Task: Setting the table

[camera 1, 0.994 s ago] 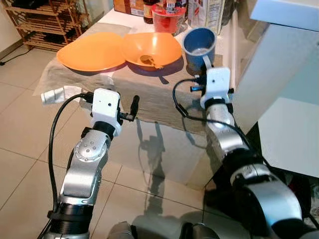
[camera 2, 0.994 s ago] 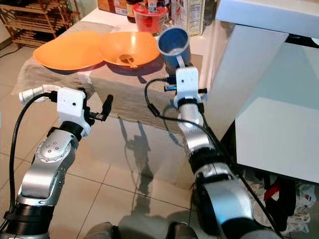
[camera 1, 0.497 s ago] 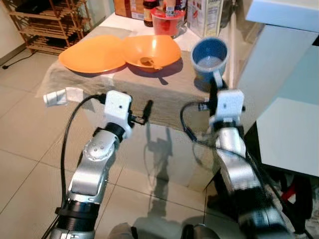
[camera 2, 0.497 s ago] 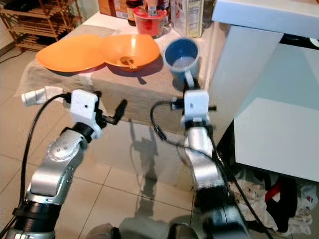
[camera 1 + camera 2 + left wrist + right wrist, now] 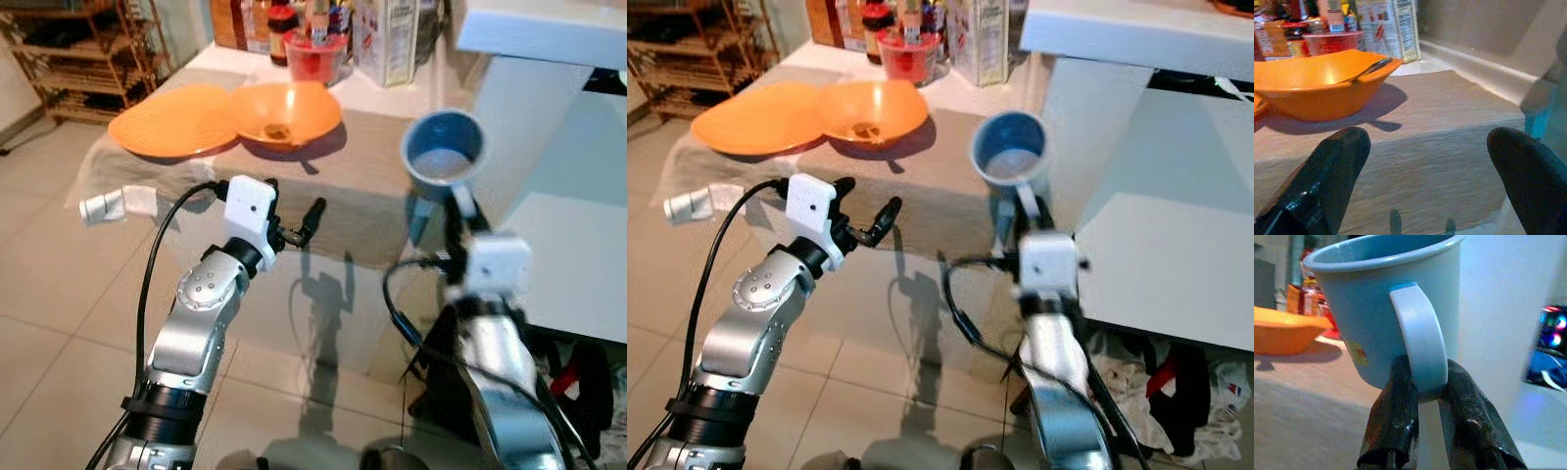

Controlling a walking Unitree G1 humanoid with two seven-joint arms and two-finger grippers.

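A blue mug (image 5: 443, 153) hangs in the air off the table's near right corner, held upright by its handle (image 5: 1420, 352) in my right gripper (image 5: 1422, 391), which is shut on it. An orange bowl (image 5: 288, 110) with a spoon inside sits on the grey cloth of the table (image 5: 362, 186), touching an orange plate (image 5: 171, 120) to its left. My left gripper (image 5: 299, 223) hovers open just in front of the table's near edge, holding nothing; its black fingers (image 5: 1327, 171) frame the bare cloth.
Boxes, bottles and a red container (image 5: 315, 54) crowd the table's far side. A white counter or cabinet (image 5: 549, 147) stands close on the right. A wooden rack (image 5: 78, 49) stands at the far left. A crumpled white thing (image 5: 116, 204) lies at the table's near left corner.
The right gripper has carried the blue mug back and to the right, off the table and toward me. The view has shifted, and the left gripper has edged closer to the table.
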